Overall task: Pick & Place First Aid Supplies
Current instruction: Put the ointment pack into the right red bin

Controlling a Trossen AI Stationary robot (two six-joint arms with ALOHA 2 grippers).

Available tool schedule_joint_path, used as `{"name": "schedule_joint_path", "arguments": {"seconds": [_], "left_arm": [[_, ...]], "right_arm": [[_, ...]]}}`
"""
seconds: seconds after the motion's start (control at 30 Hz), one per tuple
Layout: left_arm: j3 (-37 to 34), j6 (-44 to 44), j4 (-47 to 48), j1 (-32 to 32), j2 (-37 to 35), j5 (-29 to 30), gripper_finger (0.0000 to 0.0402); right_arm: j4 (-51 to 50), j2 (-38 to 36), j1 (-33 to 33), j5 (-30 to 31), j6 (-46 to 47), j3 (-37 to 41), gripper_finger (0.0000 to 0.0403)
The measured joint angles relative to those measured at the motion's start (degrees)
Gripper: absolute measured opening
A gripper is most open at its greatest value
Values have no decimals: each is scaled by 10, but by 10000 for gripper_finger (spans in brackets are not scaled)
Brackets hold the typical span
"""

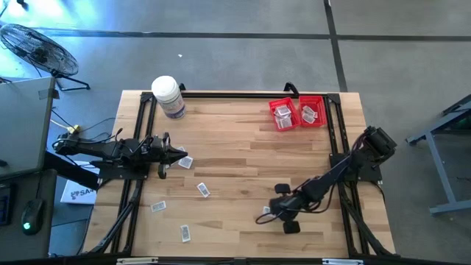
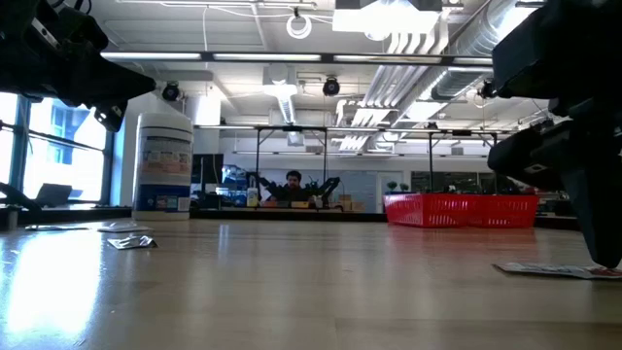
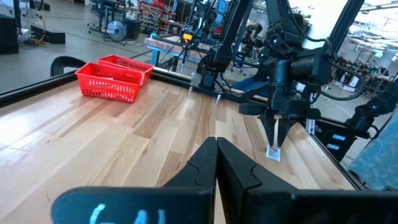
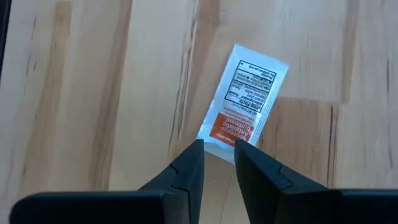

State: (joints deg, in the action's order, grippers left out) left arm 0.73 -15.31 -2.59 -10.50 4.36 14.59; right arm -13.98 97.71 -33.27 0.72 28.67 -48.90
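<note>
Right now right gripper [image 4: 219, 163] points down over a white packet [image 4: 244, 102] with an orange band, flat on the table [image 1: 243, 158] near its right front; fingers slightly apart at the packet's edge. Left gripper [image 3: 216, 163] waits at left, fingers pressed together. Other packets [image 1: 203, 190] lie scattered.

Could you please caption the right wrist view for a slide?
Right gripper poised over a packet lying on the table, fingers slightly apart at its orange end.

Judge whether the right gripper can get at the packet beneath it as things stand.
Probably yes: the right gripper hangs right over the packet, its fingers slightly apart at one end, with only bare table around.
</note>
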Motion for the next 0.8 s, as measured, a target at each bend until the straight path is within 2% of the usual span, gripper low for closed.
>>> {"name": "schedule_joint_path", "arguments": {"seconds": [0.27, 0.57, 0.8], "left_arm": [[0, 0, 0, 0, 0, 0, 1], [0, 0, 0, 0, 0, 0, 1], [0, 0, 0, 0, 0, 0, 1]], "right_arm": [[6, 6, -11, 84, -60, 0, 83], [59, 41, 10, 88, -109, -1, 83], [59, 43, 54, 249, -67, 0, 83]]}}
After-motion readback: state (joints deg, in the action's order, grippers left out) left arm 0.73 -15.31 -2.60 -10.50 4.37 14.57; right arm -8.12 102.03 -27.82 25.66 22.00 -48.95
